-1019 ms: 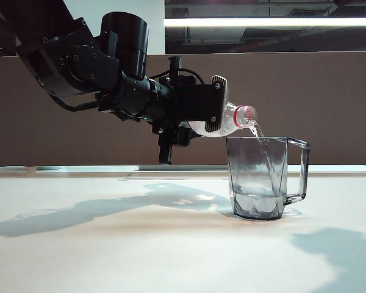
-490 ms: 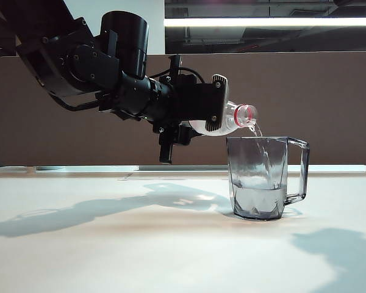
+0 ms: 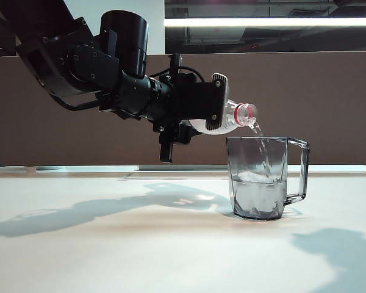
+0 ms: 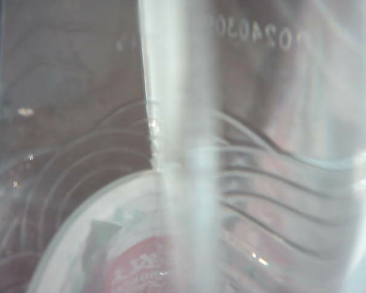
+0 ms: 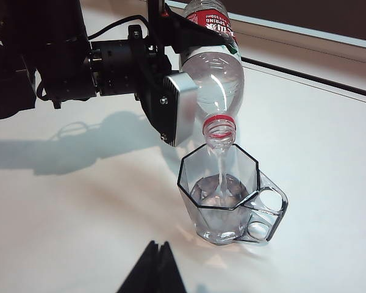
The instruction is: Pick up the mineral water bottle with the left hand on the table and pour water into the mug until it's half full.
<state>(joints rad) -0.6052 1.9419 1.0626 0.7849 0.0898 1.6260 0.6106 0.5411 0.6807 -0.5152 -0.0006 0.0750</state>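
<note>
My left gripper (image 3: 217, 113) is shut on the mineral water bottle (image 3: 233, 116), holding it tipped almost level above the table (image 3: 110, 244). The red-ringed neck hangs over the mug's rim and a thin stream of water falls in. The smoky grey mug (image 3: 262, 178) stands upright, handle to the right, with water up to about mid-height. In the right wrist view the bottle (image 5: 215, 79), the left gripper (image 5: 175, 105) and the mug (image 5: 222, 195) show from above. In the left wrist view the clear ribbed bottle (image 4: 140, 268) fills the picture and hides the jaws. My right gripper (image 5: 158, 245) is shut, above the table and away from the mug.
A brown partition (image 3: 329, 91) runs behind the table's far edge (image 3: 171, 173). Arm shadows lie on the white tabletop at the left and front right. Bare tabletop (image 5: 79, 213) surrounds the mug.
The water level in the mug has risen while the stream keeps falling. Neither the left arm nor the bottle has moved.
</note>
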